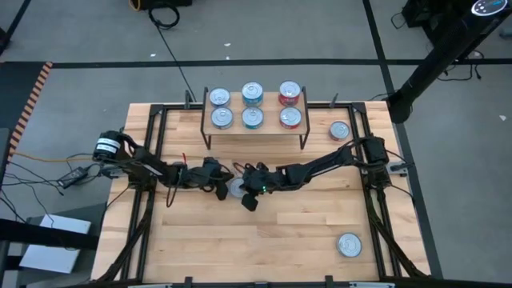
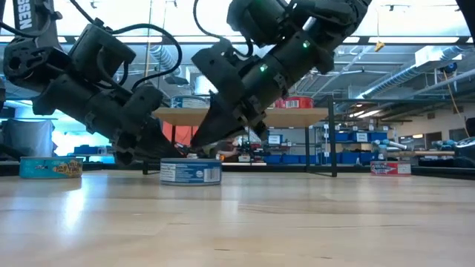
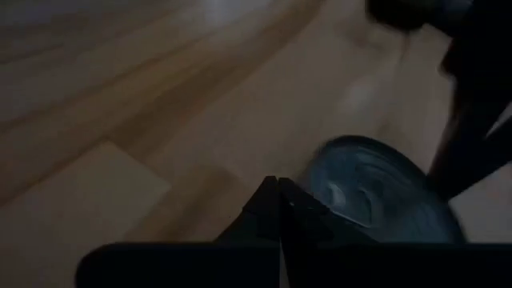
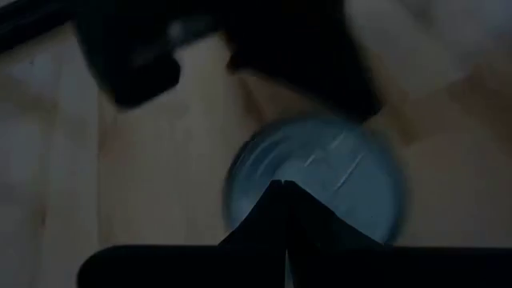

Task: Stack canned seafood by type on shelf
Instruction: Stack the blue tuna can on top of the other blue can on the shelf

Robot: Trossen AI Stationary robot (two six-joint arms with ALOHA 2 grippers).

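Desk: light wood planks (image 2: 245, 222) fill the foreground of the low view, bare and glossy; black rails (image 1: 152, 160) frame the top in the high view.
Centre tin: a squat can (image 2: 191, 171) with a blue and white label stands upright on the desk between the two hands; its silver lid (image 1: 236, 189) shows from above.
Left hand: fingers pressed together (image 1: 221, 185), tips low at the centre tin's left edge; whether they touch it cannot be told.
Right hand: fingers together as well (image 1: 246, 186), pointing down at the tin's right side, holding nothing.
Shelf: a small wood board on thin black legs (image 1: 254, 128) stands at the far side of the desk, carrying six tins in two rows: two dark blue (image 1: 220, 98), two teal (image 1: 253, 94), two red (image 1: 290, 93).
Loose tins: one (image 1: 339, 130) just right of the shelf, one (image 1: 349, 246) at the near right corner, well apart from the rest.
Floor: grey, crossed by dark lines, with a cable (image 1: 172, 48) trailing over it.
Room: shelving with blue bins (image 2: 356, 137) and ceiling lights lie beyond the desk.
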